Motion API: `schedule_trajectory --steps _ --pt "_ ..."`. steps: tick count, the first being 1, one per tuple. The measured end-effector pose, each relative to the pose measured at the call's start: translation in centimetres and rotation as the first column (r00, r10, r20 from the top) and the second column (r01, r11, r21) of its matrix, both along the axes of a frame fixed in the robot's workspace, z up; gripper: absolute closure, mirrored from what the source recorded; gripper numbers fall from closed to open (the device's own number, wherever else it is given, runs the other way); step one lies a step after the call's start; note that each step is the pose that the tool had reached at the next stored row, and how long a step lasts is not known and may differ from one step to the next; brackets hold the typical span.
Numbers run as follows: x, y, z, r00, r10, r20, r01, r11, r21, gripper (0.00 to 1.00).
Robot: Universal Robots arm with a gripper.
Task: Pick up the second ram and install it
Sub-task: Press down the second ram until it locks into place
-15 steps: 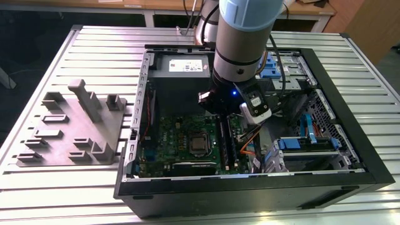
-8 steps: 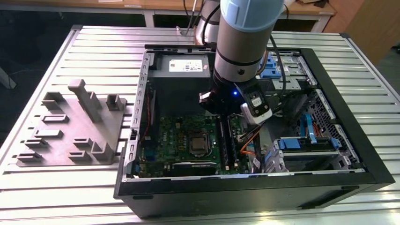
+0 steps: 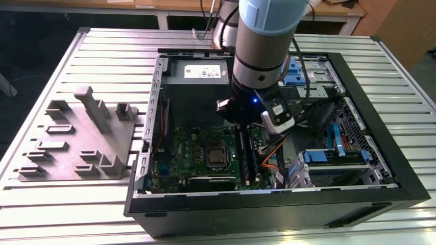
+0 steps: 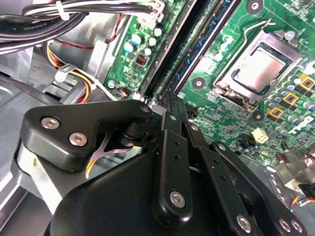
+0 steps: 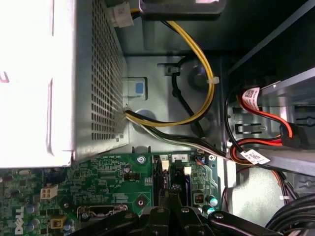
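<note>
My gripper (image 4: 166, 101) hangs inside the open computer case (image 3: 381, 168), just above the motherboard (image 3: 197, 150). Its two black fingers (image 4: 170, 147) are pressed together with nothing showing between them. The tip sits over one end of the long dark memory slots (image 4: 170, 59), which in the first wrist view run out from under the gripper (image 5: 173, 192). In the exterior view a long dark ram (image 3: 244, 153) stands on edge in those slots, right of the processor socket (image 3: 216, 155). I cannot tell whether the fingertips touch it.
A grey moulded tray (image 3: 75, 138) lies on the slatted table at the exterior view's left. Black, yellow and orange cables (image 5: 197, 98) cross the case near the power supply (image 5: 93, 73). Drive bays with blue clips (image 3: 334, 155) stand at the exterior view's right.
</note>
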State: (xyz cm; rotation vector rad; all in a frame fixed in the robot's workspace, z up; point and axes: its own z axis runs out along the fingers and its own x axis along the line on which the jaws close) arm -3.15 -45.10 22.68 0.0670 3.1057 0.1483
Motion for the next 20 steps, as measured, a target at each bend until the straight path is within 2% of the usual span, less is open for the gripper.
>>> schedule_trajectory --steps 20 --pt "-0.05 0.03 -0.72 1.0 0.0 -0.0002 0.0 1.0 -0.0005 0.9"
